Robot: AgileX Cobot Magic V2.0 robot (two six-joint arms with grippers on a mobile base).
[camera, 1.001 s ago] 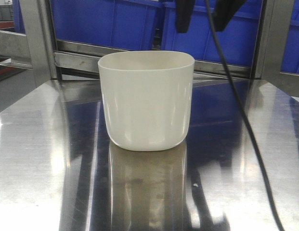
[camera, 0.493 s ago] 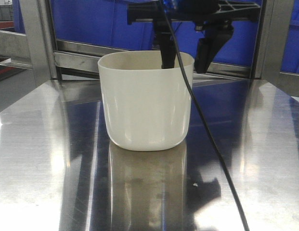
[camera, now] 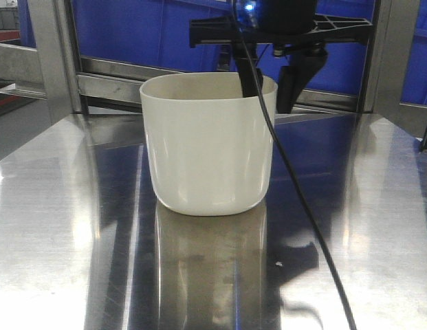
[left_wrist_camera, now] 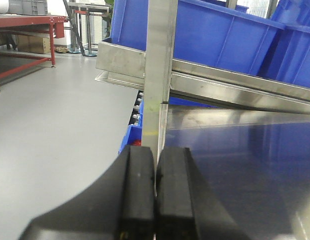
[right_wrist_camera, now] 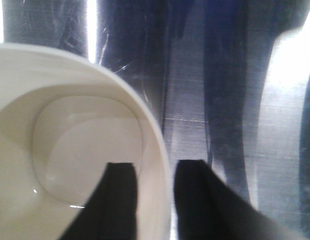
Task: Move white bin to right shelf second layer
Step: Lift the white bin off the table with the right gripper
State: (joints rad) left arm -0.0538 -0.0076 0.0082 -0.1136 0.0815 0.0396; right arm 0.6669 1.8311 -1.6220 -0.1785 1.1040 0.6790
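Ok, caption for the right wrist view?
Right tool open astride the rim of the white bin, one finger inside, above the steel tabletop.

On the right tool [camera: 267, 93], the inner finger's tip is hidden inside the white bin [camera: 208, 148]; wrist view crops the bin's left side.

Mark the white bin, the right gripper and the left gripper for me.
white bin [camera: 207, 155], front-facing view, middle of its front wall.
right gripper [right_wrist_camera: 155, 167], right wrist view, midway between its fingers, straddling the bin's wall.
left gripper [left_wrist_camera: 155, 195], left wrist view, seam between its shut fingers.
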